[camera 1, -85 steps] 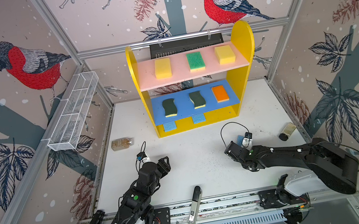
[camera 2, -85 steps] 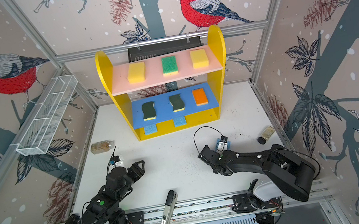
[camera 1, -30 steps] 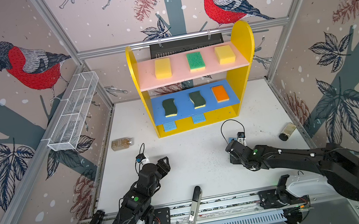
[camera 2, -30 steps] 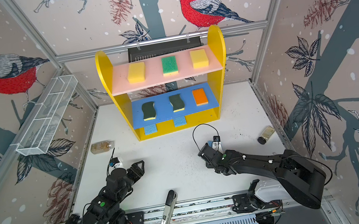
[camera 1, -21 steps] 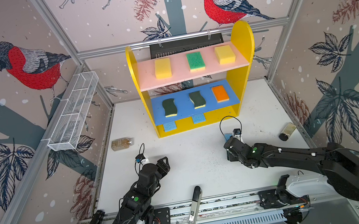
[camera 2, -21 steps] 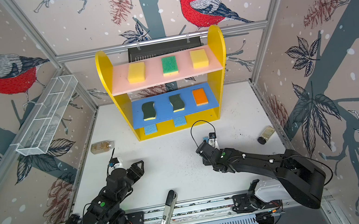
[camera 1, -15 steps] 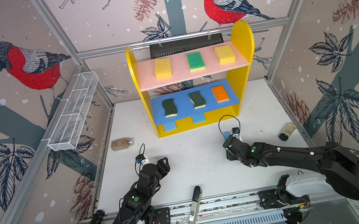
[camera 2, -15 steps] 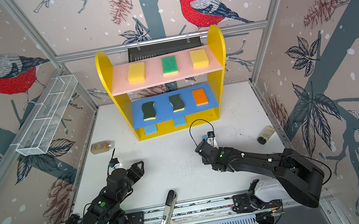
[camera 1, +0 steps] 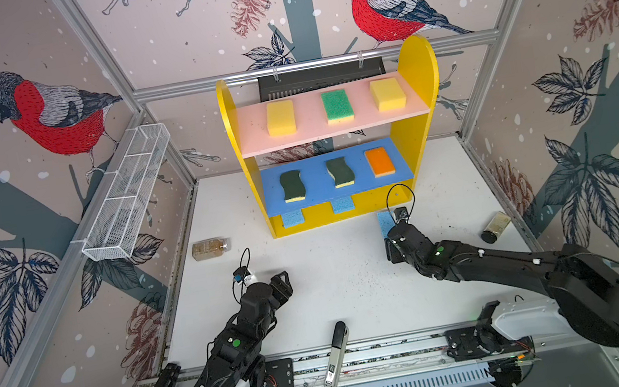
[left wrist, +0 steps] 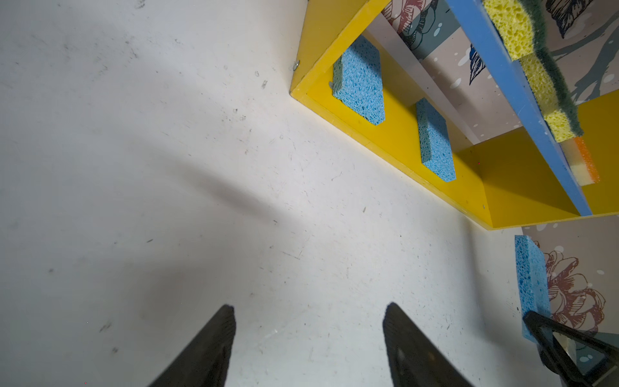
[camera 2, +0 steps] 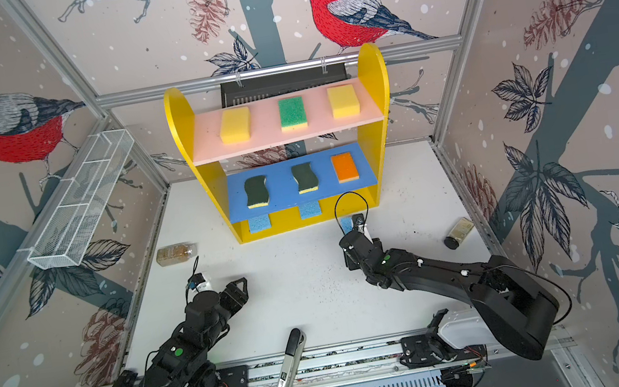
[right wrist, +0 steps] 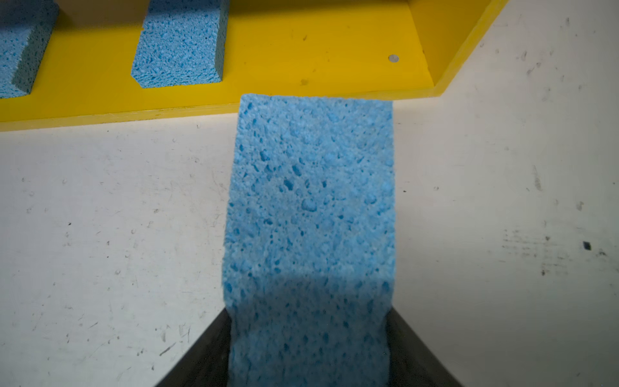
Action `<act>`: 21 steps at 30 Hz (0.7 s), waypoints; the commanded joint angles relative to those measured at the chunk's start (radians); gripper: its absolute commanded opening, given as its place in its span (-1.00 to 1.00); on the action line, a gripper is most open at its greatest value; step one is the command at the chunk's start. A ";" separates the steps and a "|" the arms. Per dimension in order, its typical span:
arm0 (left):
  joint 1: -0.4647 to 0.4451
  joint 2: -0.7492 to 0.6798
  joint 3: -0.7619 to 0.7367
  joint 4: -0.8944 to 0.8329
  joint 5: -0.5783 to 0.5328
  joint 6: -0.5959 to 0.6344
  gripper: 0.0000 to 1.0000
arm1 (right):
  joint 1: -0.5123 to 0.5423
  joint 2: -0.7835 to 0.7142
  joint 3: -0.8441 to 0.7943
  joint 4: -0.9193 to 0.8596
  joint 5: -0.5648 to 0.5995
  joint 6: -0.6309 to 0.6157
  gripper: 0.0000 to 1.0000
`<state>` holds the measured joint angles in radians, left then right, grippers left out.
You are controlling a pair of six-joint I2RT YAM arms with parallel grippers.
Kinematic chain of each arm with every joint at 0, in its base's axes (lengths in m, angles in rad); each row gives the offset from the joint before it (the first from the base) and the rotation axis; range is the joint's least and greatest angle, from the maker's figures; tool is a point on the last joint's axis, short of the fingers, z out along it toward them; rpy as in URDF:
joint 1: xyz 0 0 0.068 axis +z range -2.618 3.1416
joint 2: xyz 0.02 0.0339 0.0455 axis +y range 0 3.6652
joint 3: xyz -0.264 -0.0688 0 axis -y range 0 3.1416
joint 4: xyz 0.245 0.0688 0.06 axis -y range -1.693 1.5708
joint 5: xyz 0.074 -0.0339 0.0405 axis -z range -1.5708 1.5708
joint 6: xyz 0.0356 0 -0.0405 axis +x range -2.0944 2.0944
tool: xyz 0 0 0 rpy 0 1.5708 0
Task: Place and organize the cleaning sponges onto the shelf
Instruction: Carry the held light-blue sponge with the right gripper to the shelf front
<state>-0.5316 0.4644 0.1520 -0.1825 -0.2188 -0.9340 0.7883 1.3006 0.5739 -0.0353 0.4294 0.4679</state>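
Blue sponge clamped in right fingers, long axis pointing straight at shelf base, far end just beside its front edge. Left fingers apart, empty, farther off.

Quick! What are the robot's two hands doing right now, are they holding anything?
Left gripper: open, holding nothing.
Right gripper: closed on a light blue sponge.

Nothing readable; label on silver device, perhaps a code, too small.
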 commanded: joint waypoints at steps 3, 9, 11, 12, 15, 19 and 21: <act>-0.001 0.006 0.020 0.080 -0.038 0.079 0.42 | -0.055 0.044 0.015 0.123 -0.063 -0.080 0.32; 0.001 0.015 0.029 0.168 -0.023 0.171 0.42 | -0.086 0.128 0.063 0.158 -0.077 -0.120 0.32; 0.000 0.017 0.025 0.204 -0.009 0.199 0.41 | -0.093 0.159 0.080 0.173 -0.080 -0.127 0.32; 0.000 0.019 0.025 0.219 -0.004 0.209 0.42 | -0.097 0.175 0.088 0.178 -0.083 -0.128 0.32; 0.001 0.017 0.017 0.279 0.034 0.259 0.41 | -0.107 0.222 0.114 0.191 -0.085 -0.133 0.31; 0.000 0.005 -0.001 0.362 0.101 0.315 0.42 | -0.120 0.268 0.144 0.198 -0.090 -0.132 0.31; -0.001 0.000 -0.008 0.387 0.122 0.333 0.42 | -0.119 0.283 0.154 0.202 -0.082 -0.131 0.31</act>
<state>-0.5312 0.4683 0.1524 0.0902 -0.1555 -0.6678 0.6704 1.5707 0.7143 0.1287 0.3416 0.3431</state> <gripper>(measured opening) 0.710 0.656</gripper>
